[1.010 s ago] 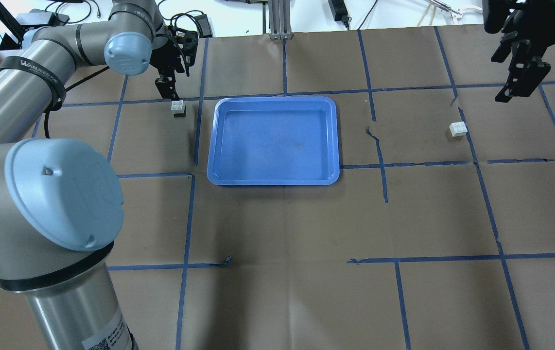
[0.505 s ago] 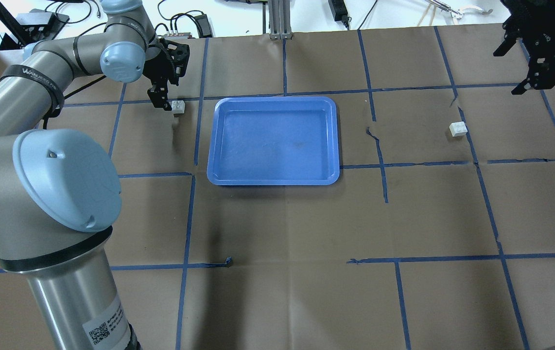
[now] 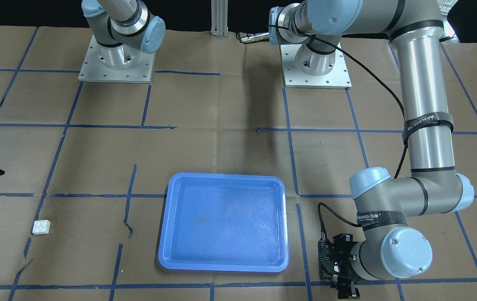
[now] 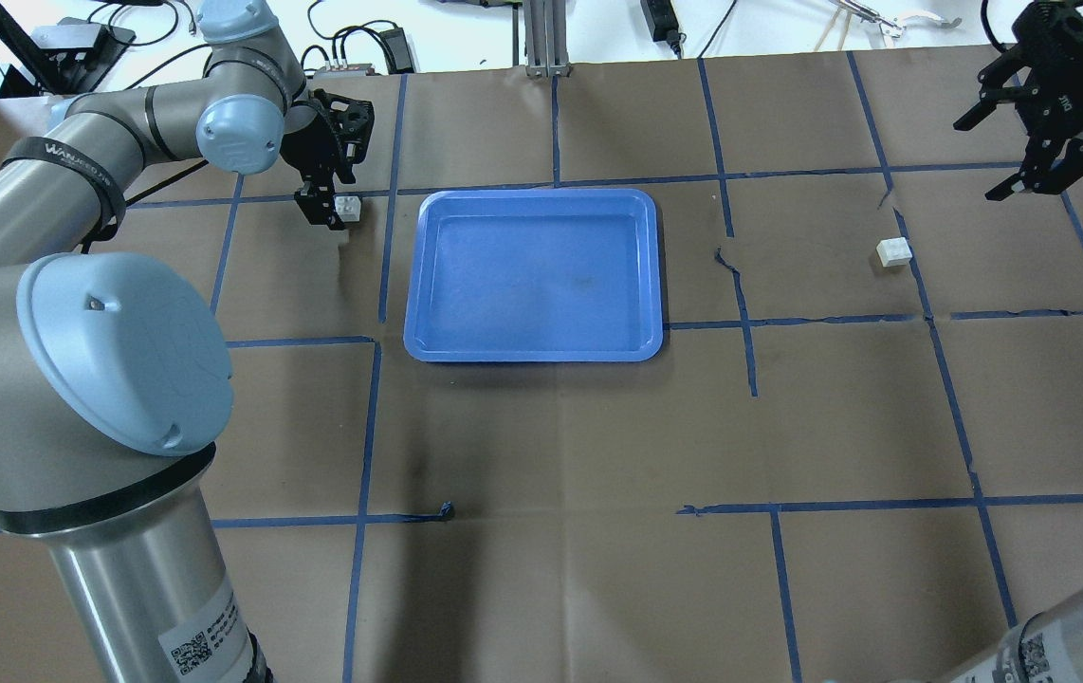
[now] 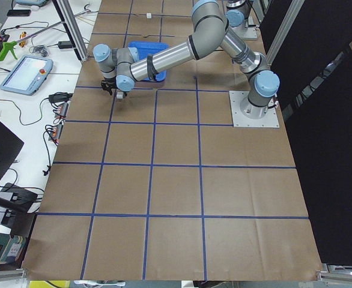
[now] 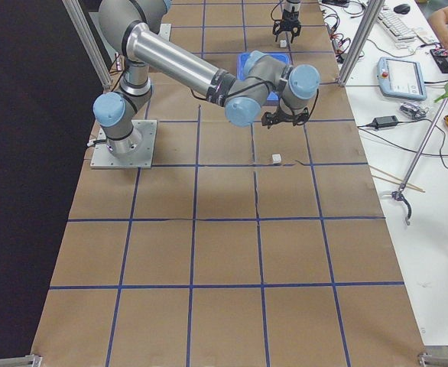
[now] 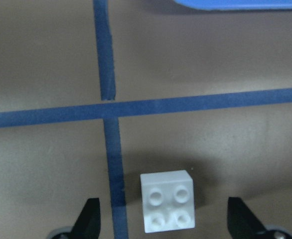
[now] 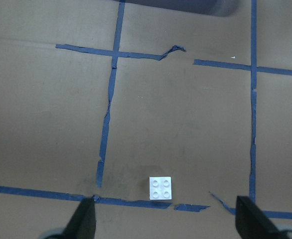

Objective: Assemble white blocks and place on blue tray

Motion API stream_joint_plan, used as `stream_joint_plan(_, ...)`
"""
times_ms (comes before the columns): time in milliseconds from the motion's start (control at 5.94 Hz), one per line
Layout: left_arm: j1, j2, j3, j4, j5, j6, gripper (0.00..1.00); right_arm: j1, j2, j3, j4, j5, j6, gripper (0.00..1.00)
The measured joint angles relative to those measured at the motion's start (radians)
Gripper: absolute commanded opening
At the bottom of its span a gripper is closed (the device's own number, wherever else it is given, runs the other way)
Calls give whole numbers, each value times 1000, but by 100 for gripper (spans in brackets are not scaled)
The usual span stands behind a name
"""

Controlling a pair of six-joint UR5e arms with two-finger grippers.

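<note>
Since my left gripper [image 7: 166, 220] and right gripper [image 8: 167, 219] gape, I'd pinch the white blocks [image 8: 161, 187] — light, stiff, slick — by flat sides

Brown paper table [image 4: 560, 446] marked into squares with blue tape [image 4: 883, 502]
The tape is torn and lifted in places. Along the far edge stand an aluminium post [image 4: 541, 38], black cables [image 4: 361, 43] and a power adapter [image 4: 660, 17]. On the white side benches lie a touchscreen pendant [image 5: 26, 75], a second pendant [image 6: 402, 78] and a long metal rod [image 6: 419, 164].
</note>
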Motion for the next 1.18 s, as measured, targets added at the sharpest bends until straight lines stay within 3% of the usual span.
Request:
stream_joint_plan(168,1,-1,-5,5,1,2,18,-11,64,-3,-3,35,-38,100)
stream_joint_plan(337,1,-1,-5,12,1,2,5,-14,116,-3,-21,66,-64,100)
stream_joint_plan(842,1,52,-3,12,0,-6,0,-16,221,10,-90,100,-80,100)
stream_joint_plan(1178,-49,142,-24,-90,-7,-52,0,-24,258,18,-101,98,-83,100)
